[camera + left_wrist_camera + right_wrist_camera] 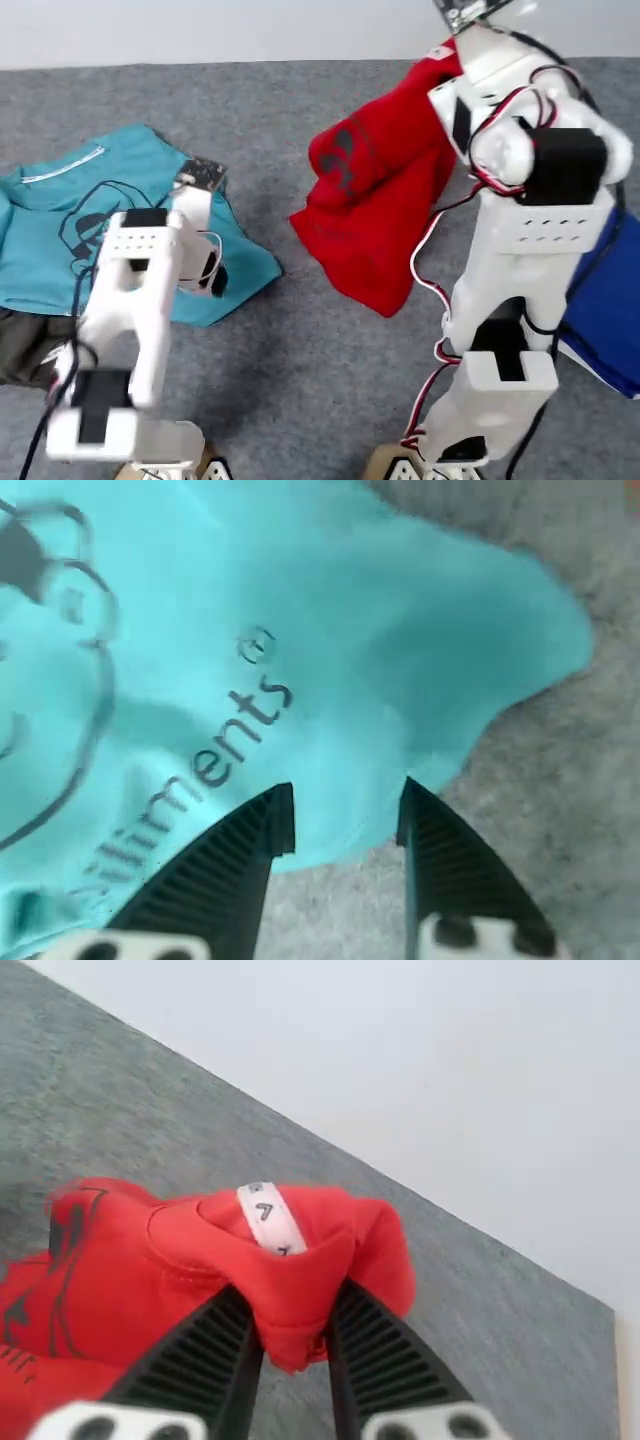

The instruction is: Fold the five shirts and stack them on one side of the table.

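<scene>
The right gripper (290, 1305) pinches the red shirt (140, 1260) in its fingers. The left gripper (345, 815) is over the edge of the teal shirt (380, 630), fingers spread.

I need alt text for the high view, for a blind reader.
The right gripper holds up a red shirt that drapes down toward the grey table. The left gripper is open above the edge of a flat teal shirt; a blue shirt lies at the right edge, a dark shirt at the left.
</scene>
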`<state>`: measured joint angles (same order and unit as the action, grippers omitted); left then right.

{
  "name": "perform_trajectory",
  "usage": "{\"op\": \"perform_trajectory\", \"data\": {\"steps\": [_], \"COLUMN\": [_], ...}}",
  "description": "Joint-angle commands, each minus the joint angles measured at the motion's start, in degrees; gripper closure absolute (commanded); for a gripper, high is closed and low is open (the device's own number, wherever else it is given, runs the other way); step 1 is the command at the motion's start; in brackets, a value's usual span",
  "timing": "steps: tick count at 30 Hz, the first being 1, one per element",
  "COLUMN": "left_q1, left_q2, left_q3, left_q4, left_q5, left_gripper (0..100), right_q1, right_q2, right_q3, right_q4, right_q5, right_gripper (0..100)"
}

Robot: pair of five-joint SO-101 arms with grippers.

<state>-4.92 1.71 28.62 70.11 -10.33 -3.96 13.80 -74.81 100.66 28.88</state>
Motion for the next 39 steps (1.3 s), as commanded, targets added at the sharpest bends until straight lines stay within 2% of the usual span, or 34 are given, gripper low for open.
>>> {"op": "perform_trajectory", "data": {"steps": [1, 4, 7, 12, 22, 27, 33, 39], "left_q1": [0.3, 0.2, 0.0, -6.2, -33.2, -39.3, -47.6, -50.3], "left_q2": [8.8, 15.6, 19.4, 18.6, 9.7, 9.5, 9.5, 9.5], "left_q3": [-5.1, -10.4, -16.7, -24.7, -43.6, -50.6, -61.5, -75.4], "left_q4": [-0.7, 1.7, 5.1, 11.1, 16.6, 20.6, 23.3, 28.9], "left_q5": [0.4, 0.4, 0.4, 0.4, -0.4, -4.8, -4.8, -8.4], "left_gripper": [82, 86, 100, 100, 100, 99, 89, 83], "right_q1": [1.9, 2.6, 2.6, 2.6, 4.4, 4.1, 4.1, 4.1], "right_q2": [-3.7, -3.7, -4.1, -5.6, -5.7, -5.4, -5.4, -5.4], "right_q3": [0.0, -0.1, -0.1, 0.4, 0.4, 0.4, 0.4, 0.4], "right_q4": [1.9, 1.9, 1.9, 1.9, 1.9, 1.9, 1.9, 1.9], "right_q5": [-0.4, -0.4, -0.4, -0.4, 1.7, 1.7, 1.7, 1.6], "right_gripper": [98.8, 98.8, 98.8, 98.8, 98.8, 98.8, 98.8, 98.8]}}
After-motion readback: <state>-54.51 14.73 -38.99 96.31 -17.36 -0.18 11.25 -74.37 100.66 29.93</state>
